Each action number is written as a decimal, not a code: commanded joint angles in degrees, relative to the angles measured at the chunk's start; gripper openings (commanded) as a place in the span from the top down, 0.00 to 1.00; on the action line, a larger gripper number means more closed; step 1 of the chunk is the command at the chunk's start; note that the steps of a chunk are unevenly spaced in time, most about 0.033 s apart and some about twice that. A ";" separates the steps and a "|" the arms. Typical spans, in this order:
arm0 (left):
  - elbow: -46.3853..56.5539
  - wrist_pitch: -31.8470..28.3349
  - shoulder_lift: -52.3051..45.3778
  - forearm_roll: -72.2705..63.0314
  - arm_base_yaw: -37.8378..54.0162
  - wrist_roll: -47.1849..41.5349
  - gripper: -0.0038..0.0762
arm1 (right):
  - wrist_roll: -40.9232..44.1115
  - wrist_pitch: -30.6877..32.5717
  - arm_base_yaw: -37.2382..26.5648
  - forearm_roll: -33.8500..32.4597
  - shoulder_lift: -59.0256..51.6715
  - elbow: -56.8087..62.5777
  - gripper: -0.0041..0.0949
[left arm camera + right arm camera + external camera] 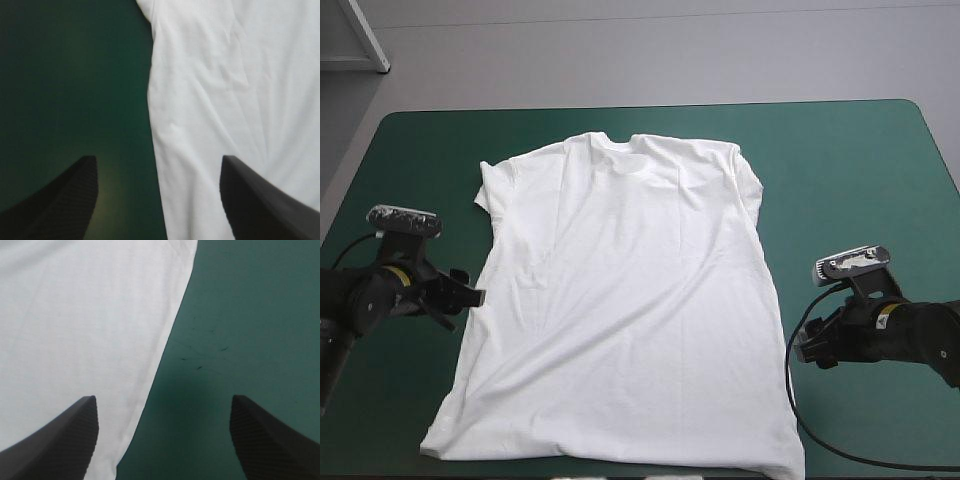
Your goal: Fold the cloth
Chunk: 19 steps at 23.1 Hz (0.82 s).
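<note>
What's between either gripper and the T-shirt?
Nothing visible. The T-shirt lies spread flat. The left gripper is open over one side edge and the right gripper is open over the other, with only cover beside them.

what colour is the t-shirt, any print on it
Plain white T-shirt, no print visible; clearest in the high view.

A: The high view is bright and even. The T-shirt shows only faint grey shading along its creases.

B: The left wrist view is dimmer. The desk goes dark, with a pale glow between the left gripper jaws.
</note>
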 commanded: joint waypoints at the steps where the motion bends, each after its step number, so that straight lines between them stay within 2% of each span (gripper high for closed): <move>1: -5.11 -7.09 6.26 1.32 0.15 -1.58 0.32 | 0.67 -0.81 -0.30 -0.33 -0.54 -2.67 0.26; 8: -5.11 -24.09 22.22 1.26 0.15 -7.16 0.32 | 0.94 2.24 -0.30 -0.12 -0.54 -2.67 0.28; 14: -5.11 -27.97 32.39 1.26 2.45 -12.26 0.32 | 0.94 2.10 -0.30 1.40 -0.54 -2.67 0.28; 19: -5.11 -29.90 36.54 1.00 4.26 -12.02 0.32 | 0.94 -0.06 -0.30 1.35 -0.43 -2.67 0.28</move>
